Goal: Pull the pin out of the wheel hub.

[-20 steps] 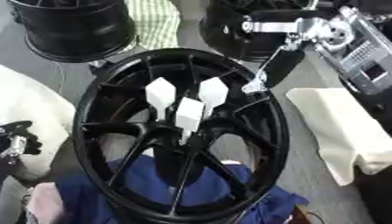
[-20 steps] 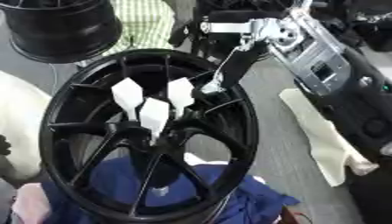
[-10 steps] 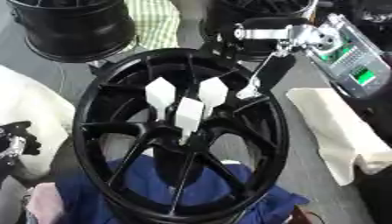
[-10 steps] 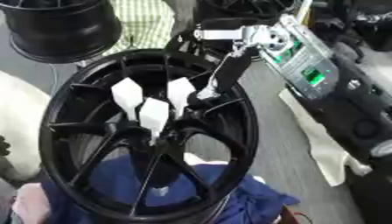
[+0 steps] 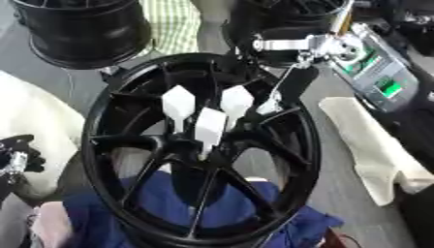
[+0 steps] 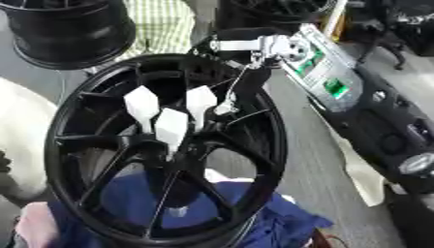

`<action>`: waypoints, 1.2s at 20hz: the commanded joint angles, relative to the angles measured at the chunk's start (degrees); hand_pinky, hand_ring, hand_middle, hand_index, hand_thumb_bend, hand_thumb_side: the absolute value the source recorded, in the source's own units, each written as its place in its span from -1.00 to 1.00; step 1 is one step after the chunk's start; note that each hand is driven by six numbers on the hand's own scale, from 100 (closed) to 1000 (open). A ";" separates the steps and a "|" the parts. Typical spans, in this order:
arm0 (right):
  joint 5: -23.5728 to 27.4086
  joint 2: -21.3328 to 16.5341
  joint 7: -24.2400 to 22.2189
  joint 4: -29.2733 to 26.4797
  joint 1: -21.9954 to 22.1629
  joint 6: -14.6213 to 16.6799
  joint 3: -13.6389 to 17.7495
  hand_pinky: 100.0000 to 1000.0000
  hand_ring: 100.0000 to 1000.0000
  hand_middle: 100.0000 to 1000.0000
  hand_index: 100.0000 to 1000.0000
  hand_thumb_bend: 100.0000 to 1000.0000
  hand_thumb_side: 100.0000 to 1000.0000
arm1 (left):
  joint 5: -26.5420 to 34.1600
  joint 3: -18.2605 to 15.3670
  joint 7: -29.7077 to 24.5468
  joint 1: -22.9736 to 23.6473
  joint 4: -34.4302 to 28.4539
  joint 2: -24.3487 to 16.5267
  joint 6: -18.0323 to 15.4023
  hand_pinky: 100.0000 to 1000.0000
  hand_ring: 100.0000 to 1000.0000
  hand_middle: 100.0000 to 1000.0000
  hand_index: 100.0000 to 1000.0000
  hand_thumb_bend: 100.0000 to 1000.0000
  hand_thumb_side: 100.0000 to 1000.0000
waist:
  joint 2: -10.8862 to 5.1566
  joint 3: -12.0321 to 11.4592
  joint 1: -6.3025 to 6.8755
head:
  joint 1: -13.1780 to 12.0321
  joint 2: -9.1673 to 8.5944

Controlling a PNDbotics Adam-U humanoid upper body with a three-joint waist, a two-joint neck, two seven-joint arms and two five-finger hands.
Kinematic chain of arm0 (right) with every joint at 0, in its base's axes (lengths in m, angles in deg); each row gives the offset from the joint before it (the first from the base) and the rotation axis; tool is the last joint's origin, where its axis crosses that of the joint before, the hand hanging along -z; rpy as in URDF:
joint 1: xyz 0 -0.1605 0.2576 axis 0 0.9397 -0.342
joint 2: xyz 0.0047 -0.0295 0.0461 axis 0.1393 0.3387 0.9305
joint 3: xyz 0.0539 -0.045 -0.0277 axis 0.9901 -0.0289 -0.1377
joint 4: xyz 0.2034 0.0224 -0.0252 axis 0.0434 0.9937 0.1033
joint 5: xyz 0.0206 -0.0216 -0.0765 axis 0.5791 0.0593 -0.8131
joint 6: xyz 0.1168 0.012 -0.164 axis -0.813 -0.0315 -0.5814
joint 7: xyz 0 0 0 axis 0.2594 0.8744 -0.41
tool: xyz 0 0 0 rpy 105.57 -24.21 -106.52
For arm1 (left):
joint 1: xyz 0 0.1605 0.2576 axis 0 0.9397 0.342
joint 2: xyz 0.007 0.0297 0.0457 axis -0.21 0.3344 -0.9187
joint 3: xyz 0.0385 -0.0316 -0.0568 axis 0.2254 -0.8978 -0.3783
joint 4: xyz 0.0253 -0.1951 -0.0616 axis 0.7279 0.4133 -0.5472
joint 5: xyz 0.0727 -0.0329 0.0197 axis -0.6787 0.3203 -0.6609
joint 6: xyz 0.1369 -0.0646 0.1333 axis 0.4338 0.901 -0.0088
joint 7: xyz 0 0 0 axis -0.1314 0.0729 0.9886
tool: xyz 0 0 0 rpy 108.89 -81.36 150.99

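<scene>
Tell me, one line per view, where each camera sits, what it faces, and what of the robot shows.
Left eye view: in the head, looking down at the black wheel hub and its three white pins; right hand reaches in from the upper right, left hand at the left edge.
Right eye view: beside it, same downward look; more of the right arm shows.
Shared: hub, pins, right hand.

Grey floor (image 5: 339, 169) carrying the black wheel hub (image 5: 292, 145), which lies flat on a blue cloth (image 5: 297, 227). A cream cloth (image 5: 377, 155) lies right of the hub, a white cloth (image 5: 34, 116) left, a second black rim (image 5: 81, 36) beyond.
</scene>
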State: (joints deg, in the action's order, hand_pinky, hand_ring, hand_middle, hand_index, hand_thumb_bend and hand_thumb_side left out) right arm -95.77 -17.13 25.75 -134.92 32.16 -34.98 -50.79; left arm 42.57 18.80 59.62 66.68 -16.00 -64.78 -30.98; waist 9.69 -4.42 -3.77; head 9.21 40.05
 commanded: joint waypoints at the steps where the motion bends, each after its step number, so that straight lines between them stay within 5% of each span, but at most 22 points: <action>1: -0.57 -0.61 0.47 0.79 -0.63 0.17 0.51 0.25 0.41 0.53 0.70 -0.05 -0.86 | -0.14 0.23 -0.22 -0.79 -0.73 -0.50 -0.06 0.06 0.04 -0.08 0.43 -1.00 -0.15 | -0.51 -0.11 0.26 | 0.12 -0.34; 10: -2.38 0.18 1.25 3.29 -0.26 -0.33 0.45 0.25 0.41 0.48 0.65 -0.03 -0.90 | -0.21 0.23 -0.28 -0.84 -0.77 -0.41 -0.10 0.06 0.04 -0.08 0.43 -1.00 -0.15 | -0.46 -0.34 0.25 | 0.11 -0.41; 13: -2.81 0.40 1.99 3.76 -0.15 -0.44 0.51 0.25 0.41 0.47 0.63 -0.26 -0.60 | -0.22 0.22 -0.28 -0.83 -0.80 -0.38 -0.09 0.06 0.04 -0.08 0.43 -1.00 -0.15 | -0.43 -0.32 0.26 | 0.08 -0.40; 24: -2.94 1.54 3.31 4.93 -0.26 -0.31 -0.06 0.22 0.39 0.36 0.52 -0.26 -0.61 | -0.29 0.27 -0.39 -0.79 -0.80 -0.29 -0.10 0.06 0.04 -0.08 0.43 -1.00 -0.15 | -0.42 -0.43 0.31 | 0.32 -0.33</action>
State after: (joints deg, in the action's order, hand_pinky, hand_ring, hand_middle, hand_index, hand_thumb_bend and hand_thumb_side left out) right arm -98.67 -14.90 28.76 -129.69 33.07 -35.33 -51.19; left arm 42.56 19.08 59.48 66.59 -16.00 -64.74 -31.04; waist 9.88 -4.80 -3.71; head 9.27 40.05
